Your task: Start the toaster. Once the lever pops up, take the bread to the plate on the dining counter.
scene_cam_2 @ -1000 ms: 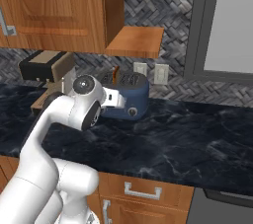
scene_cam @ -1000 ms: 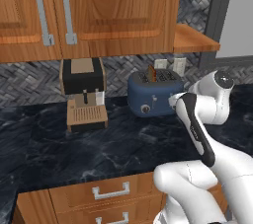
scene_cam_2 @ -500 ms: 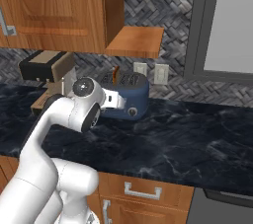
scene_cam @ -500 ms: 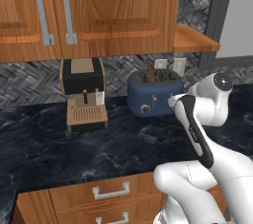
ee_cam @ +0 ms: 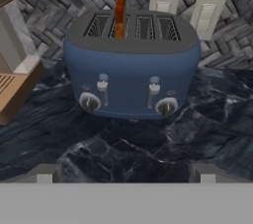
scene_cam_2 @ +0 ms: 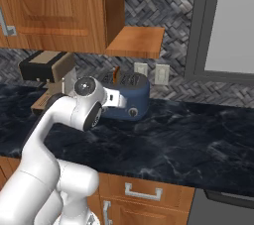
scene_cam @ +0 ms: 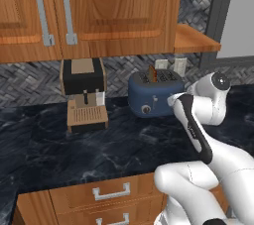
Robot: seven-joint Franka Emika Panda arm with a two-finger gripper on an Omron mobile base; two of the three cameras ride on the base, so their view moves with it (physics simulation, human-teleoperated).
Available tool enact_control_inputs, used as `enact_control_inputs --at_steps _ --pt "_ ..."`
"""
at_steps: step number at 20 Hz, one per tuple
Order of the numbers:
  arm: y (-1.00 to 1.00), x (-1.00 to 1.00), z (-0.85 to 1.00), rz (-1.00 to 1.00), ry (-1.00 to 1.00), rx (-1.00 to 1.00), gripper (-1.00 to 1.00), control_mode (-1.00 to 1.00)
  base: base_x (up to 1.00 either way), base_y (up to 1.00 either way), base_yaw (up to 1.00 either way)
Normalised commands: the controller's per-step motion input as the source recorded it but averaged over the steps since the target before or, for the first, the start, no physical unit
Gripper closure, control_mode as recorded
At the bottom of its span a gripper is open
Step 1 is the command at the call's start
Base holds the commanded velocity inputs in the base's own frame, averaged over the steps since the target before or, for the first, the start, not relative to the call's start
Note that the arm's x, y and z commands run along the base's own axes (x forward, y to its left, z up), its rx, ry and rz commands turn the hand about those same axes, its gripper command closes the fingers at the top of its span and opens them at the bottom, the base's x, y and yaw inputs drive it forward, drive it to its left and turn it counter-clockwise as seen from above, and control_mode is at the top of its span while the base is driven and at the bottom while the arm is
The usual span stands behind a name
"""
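Observation:
The dark-blue toaster [ee_cam: 131, 72] stands on the black marble counter against the woven backsplash, also seen from the sides [scene_cam: 154, 95] [scene_cam_2: 128, 99]. A thin tan slice of bread [ee_cam: 120, 12] stands upright in the second slot from the left, its top edge above the slot [scene_cam: 152, 74]. Two levers [ee_cam: 103, 84] and round knobs [ee_cam: 166, 107] face me. My gripper [ee_cam: 126, 174] hangs open a short way in front of the toaster, fingertips [ee_cam: 44, 172] wide apart and nothing between them. The plate and the dining counter are out of view.
A black-and-tan coffee machine [scene_cam: 83, 95] stands left of the toaster. Two wall outlets [ee_cam: 207, 13] sit behind it. Wooden cabinets [scene_cam: 99, 11] and an open shelf [scene_cam: 196, 40] hang above. A grey appliance panel [scene_cam_2: 225, 21] rises at the right.

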Motion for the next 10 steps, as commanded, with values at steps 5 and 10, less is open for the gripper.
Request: enact_control_inputs --at_steps 5,10 --pt "0.0 0.17 0.0 0.0 0.0 0.0 -1.0 -1.0 0.0 0.0 0.0" --pt "0.0 0.23 0.0 0.0 0.0 0.0 -1.0 -1.0 0.0 0.0 0.0"
